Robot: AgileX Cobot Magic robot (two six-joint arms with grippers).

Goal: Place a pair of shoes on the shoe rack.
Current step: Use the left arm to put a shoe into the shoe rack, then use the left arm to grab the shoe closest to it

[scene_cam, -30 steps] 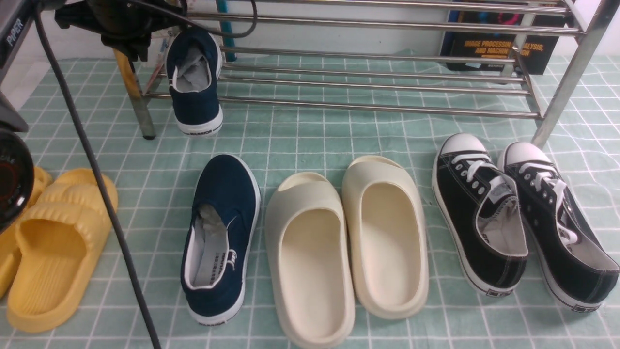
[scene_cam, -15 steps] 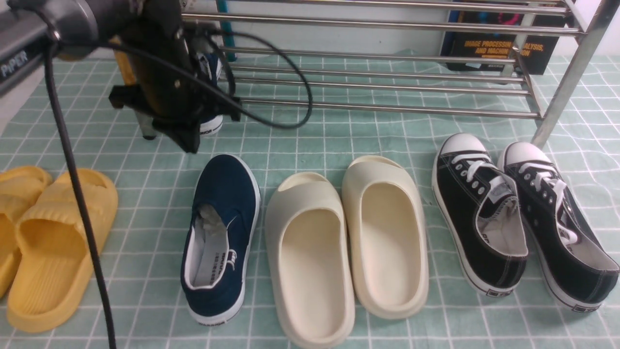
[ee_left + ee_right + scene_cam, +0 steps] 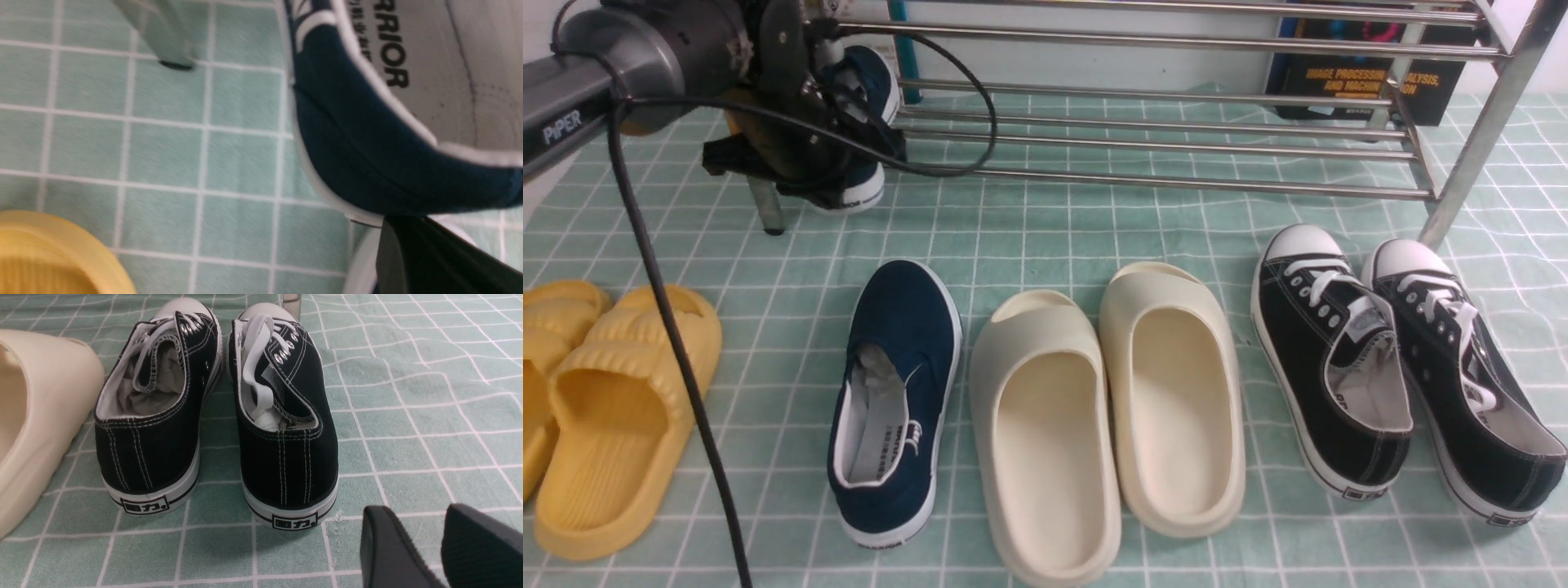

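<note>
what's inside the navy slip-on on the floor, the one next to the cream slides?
Inside the navy slip-on: a grey insole with dark printed lettering, and crumpled pale stuffing pushed toward the toe. Deeper in, the shoe's own canvas covers the toe end, so nothing there can be seen.

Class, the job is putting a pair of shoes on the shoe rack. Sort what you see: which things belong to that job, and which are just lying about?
Belongs to the job:
shoe rack
navy slip-on at its left end
other navy slip-on, out front

Just lying about:
cream slides
black lace-up sneakers
yellow slides
book behind the rack
</note>
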